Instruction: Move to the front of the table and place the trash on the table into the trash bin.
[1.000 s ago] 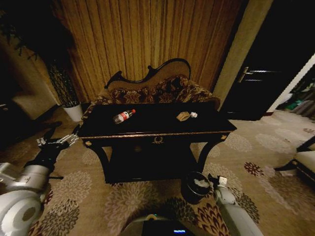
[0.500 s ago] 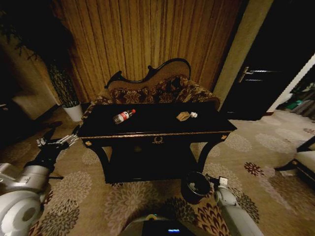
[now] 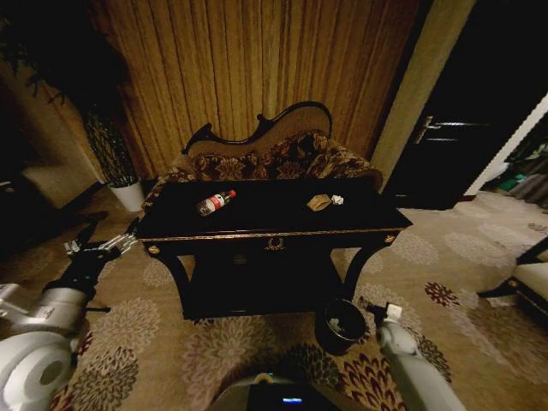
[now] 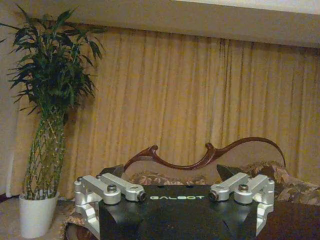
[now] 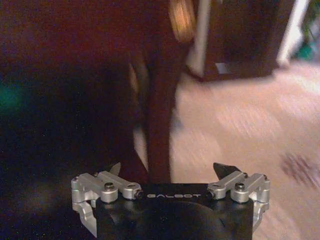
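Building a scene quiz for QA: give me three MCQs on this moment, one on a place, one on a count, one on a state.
1. Where does the trash bin stand?
A. on the table
B. on the carpet by the table's front right leg
C. beside the plant pot

2. How many pieces of trash lie on the table?
A. one
B. three
C. five

3. How is the bottle resting?
A. upright
B. on its side
C. inside the bin

Answers:
1 B, the bin sits low on the floor next to the right hand.
2 B, the bottle, a tan paper piece and a white wad.
3 B, it lies flat on the tabletop.
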Robot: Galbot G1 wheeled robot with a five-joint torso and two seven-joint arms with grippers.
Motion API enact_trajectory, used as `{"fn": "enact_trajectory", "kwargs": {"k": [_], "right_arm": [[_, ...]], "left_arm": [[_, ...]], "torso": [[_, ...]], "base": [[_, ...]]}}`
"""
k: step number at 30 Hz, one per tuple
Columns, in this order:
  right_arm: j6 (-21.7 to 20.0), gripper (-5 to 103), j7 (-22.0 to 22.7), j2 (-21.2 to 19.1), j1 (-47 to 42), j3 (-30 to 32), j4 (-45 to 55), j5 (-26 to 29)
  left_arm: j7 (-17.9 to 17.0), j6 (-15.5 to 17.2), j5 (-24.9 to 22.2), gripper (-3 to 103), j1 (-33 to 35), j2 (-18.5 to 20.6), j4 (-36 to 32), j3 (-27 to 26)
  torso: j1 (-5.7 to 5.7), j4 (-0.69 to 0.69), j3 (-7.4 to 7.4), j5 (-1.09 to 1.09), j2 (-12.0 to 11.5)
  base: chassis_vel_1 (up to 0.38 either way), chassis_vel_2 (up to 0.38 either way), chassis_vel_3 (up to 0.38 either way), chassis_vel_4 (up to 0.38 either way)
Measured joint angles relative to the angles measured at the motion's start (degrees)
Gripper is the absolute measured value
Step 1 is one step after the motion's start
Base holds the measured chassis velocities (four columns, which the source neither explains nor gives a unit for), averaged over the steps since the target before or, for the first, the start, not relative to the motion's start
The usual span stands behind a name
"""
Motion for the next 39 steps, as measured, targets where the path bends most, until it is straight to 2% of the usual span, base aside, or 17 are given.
{"fn": "enact_trajectory", "kwargs": {"k": [3, 5, 7, 12, 16, 21, 39], "right_arm": [[0.7, 100, -0.3, -1.2, -2.4, 1.1, 7.4, 1.2], [0.9, 100, -0.4, -2.3, -4.7, 1.9, 15.8, 2.1], [0.9, 100, -0.4, -2.7, -5.4, 1.9, 19.2, 2.3], [-0.4, 100, 1.2, -5.2, -6.0, 1.0, 30.8, 3.5], [-0.9, 100, 1.8, -5.9, -5.5, 0.5, 33.4, 3.2], [-1.4, 100, 0.2, -6.9, -5.1, -0.3, 34.9, 1.4], [-1.6, 100, -0.1, -7.4, -4.6, -1.5, 36.4, 3.5]], "left_arm": [[0.0, 0.0, 0.0, 100, -0.1, -0.1, 0.0, 0.4], [0.0, 0.1, 0.6, 100, -0.4, -0.4, 0.0, 1.3], [-0.1, 0.1, 1.0, 100, -0.5, -0.5, 0.0, 1.7], [-2.8, -0.4, 2.4, 100, -0.9, -0.4, 0.0, 2.9], [-2.9, -0.2, 1.9, 100, -1.1, -0.3, 0.0, 2.9], [-2.8, 0.5, 1.3, 100, -2.3, 0.1, 0.0, 3.2], [-2.8, 0.7, 1.3, 100, -2.0, 0.3, 0.0, 4.2]], "torso": [[0.0, 0.03, 0.0, -0.02, 0.0], [0.0, -0.01, 0.0, -0.01, 0.0], [0.0, 0.0, 0.0, -0.02, 0.0], [0.0, 0.02, 0.0, -0.01, 0.0], [0.0, 0.02, 0.0, -0.01, 0.0], [0.0, 0.0, 0.0, 0.01, 0.0], [-0.01, 0.01, 0.0, 0.0, 0.0]], "base": [[0.0, 0.0, 0.0, 0.0], [0.0, 0.0, 0.0, 0.0], [0.0, 0.0, 0.0, 0.0], [0.0, 0.0, 0.0, 0.0], [0.0, 0.0, 0.0, 0.0], [0.0, 0.0, 0.0, 0.0], [-0.025, 0.028, 0.028, -0.026]]}}
